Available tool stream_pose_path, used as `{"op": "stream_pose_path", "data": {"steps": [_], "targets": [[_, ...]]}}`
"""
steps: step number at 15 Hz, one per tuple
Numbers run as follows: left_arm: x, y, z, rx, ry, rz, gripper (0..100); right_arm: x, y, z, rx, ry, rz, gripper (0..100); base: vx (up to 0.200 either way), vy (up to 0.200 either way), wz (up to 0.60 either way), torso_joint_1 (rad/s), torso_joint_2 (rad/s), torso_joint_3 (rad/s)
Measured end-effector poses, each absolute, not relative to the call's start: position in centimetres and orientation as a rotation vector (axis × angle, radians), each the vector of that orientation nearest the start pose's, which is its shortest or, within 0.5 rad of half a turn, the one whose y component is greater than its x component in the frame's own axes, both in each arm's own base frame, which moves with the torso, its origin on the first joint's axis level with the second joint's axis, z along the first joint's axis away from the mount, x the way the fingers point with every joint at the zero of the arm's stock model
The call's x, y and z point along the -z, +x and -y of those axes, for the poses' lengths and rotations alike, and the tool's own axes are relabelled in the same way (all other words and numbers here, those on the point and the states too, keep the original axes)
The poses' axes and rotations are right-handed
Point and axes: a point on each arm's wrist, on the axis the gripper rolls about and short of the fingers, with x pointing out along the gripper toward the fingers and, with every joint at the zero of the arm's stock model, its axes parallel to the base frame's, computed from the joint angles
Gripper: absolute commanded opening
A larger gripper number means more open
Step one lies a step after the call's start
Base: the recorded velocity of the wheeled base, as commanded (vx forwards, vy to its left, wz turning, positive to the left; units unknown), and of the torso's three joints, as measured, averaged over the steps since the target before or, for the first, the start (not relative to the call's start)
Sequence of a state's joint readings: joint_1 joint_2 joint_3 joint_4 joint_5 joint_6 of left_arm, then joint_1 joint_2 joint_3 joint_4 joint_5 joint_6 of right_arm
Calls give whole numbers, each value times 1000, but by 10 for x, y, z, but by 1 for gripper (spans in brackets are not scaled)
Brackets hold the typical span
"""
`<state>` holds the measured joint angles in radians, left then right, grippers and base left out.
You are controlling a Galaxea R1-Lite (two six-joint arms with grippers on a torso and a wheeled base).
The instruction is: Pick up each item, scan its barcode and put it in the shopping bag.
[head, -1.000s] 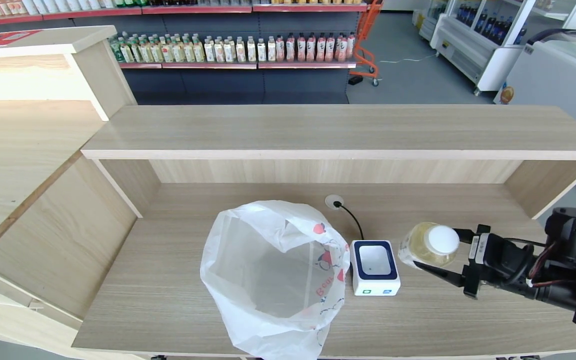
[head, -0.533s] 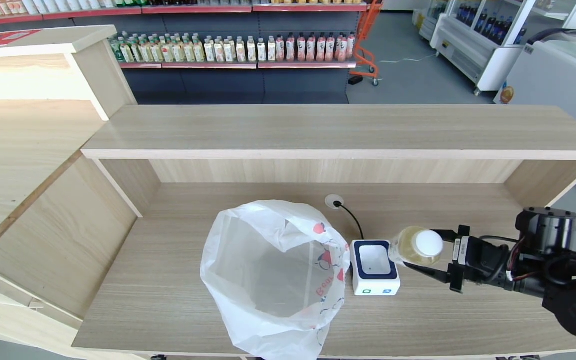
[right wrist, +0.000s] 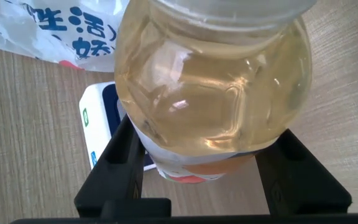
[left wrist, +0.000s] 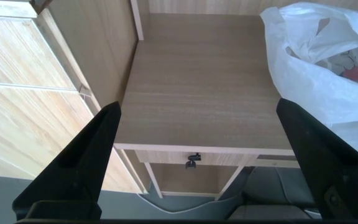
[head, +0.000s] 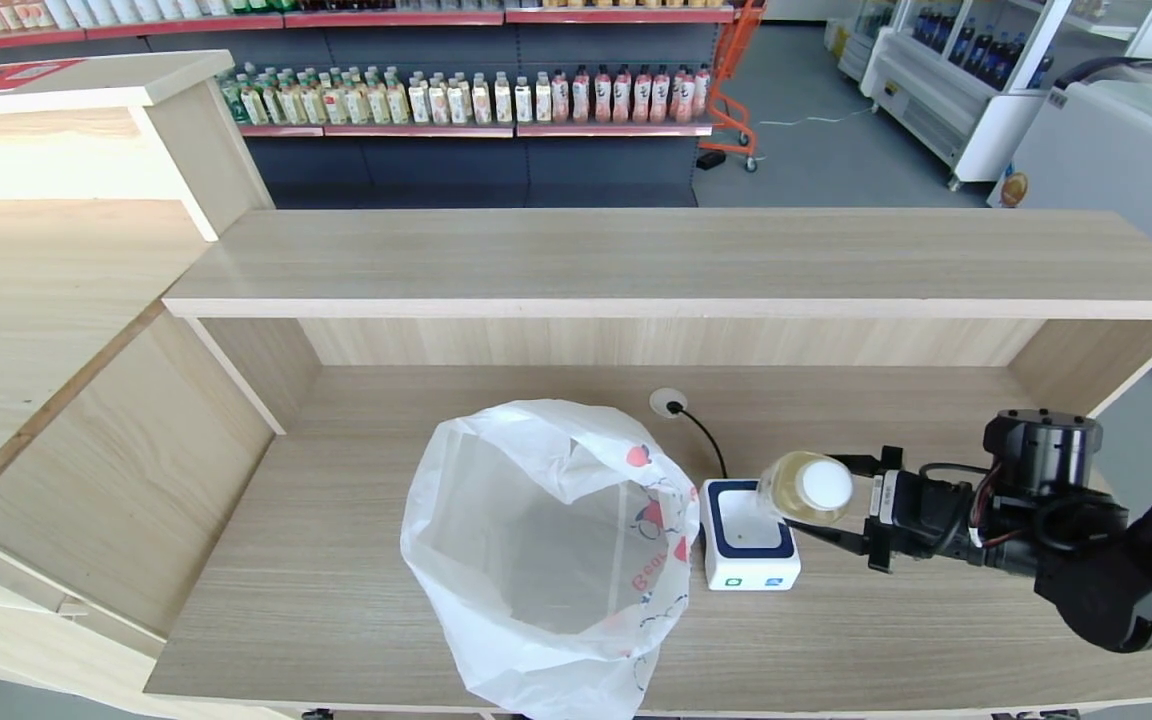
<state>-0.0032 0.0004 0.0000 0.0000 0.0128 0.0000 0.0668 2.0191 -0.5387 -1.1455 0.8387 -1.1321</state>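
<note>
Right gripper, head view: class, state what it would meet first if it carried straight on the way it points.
Probably the shopping bag. The right gripper, shut on the bottle, points toward the robot's left. The bottle seems to ride above the scanner, though height is unclear.

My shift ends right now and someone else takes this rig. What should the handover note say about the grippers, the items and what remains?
Right gripper: shut on the bottle of yellowish liquid, held over the right edge of the scanner.
Left gripper: open, holding nothing, off the near edge of the counter, left of the shopping bag.
Done: bottle picked up. Whether it has scanned cannot be told.
Left: scan it, then put it in the bag, which stands open with no item seen inside.
</note>
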Motion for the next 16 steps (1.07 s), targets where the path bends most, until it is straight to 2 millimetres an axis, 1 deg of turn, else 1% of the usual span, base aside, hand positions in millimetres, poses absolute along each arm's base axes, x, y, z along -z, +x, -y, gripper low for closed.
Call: {"op": "stream_pose_path", "data": {"steps": [5, 10, 16], "targets": [[-75, -23, 0, -10, 0, 0, 100, -69, 321, -53, -997, -930, 261, 0, 0, 0, 0, 0, 0, 0], [-75, -23, 0, -10, 0, 0, 100, -65, 329, -55, -993, -976, 285, 0, 0, 0, 0, 0, 0, 0], [-75, -23, 0, -10, 0, 0, 100, -63, 332, -56, -994, -977, 285, 0, 0, 0, 0, 0, 0, 0]]}}
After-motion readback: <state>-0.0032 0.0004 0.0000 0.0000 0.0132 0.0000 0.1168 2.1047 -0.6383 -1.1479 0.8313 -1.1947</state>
